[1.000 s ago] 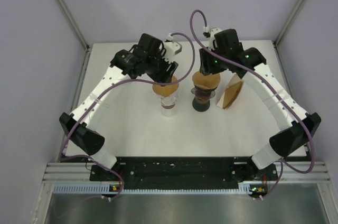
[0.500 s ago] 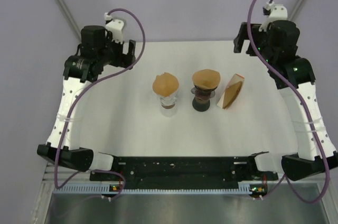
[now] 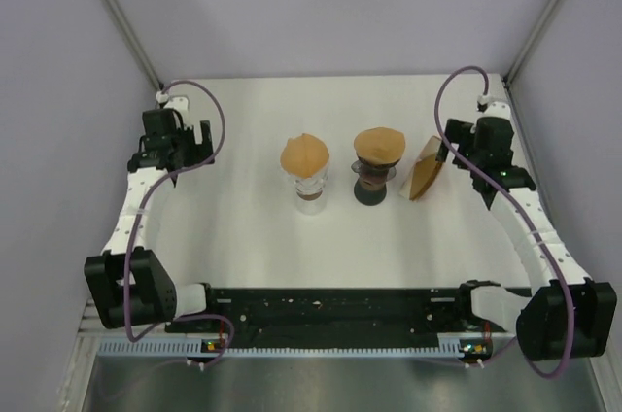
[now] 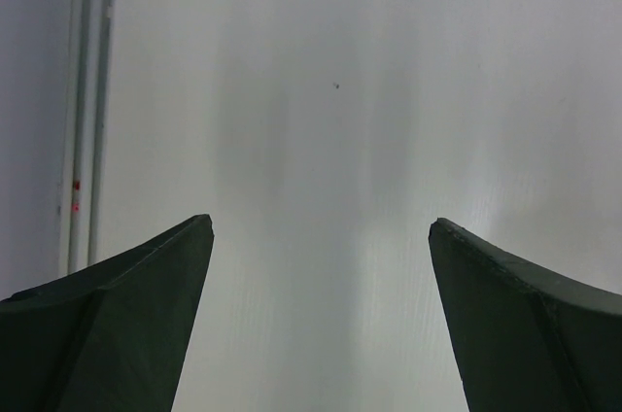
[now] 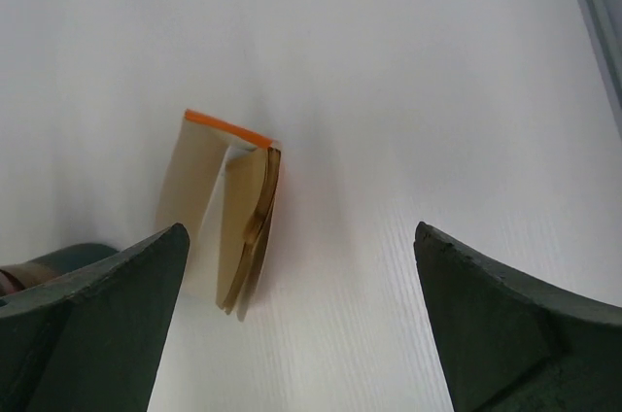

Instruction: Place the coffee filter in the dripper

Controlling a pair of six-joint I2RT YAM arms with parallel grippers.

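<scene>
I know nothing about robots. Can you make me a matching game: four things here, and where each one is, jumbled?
Things:
1 clear dripper
2 dark dripper
3 pack of filters
4 left gripper

Places or states:
a open above the bare table
b middle of the row
c right end of the row
d left end of the row

Pairs: 1-d, 2-b, 3-c, 4-a.

The overhead camera looks down from behind on the whole tabletop [image 3: 243, 237], while both wrist cameras face it closely, the right sharing the filter pack [image 5: 238, 227].
</scene>
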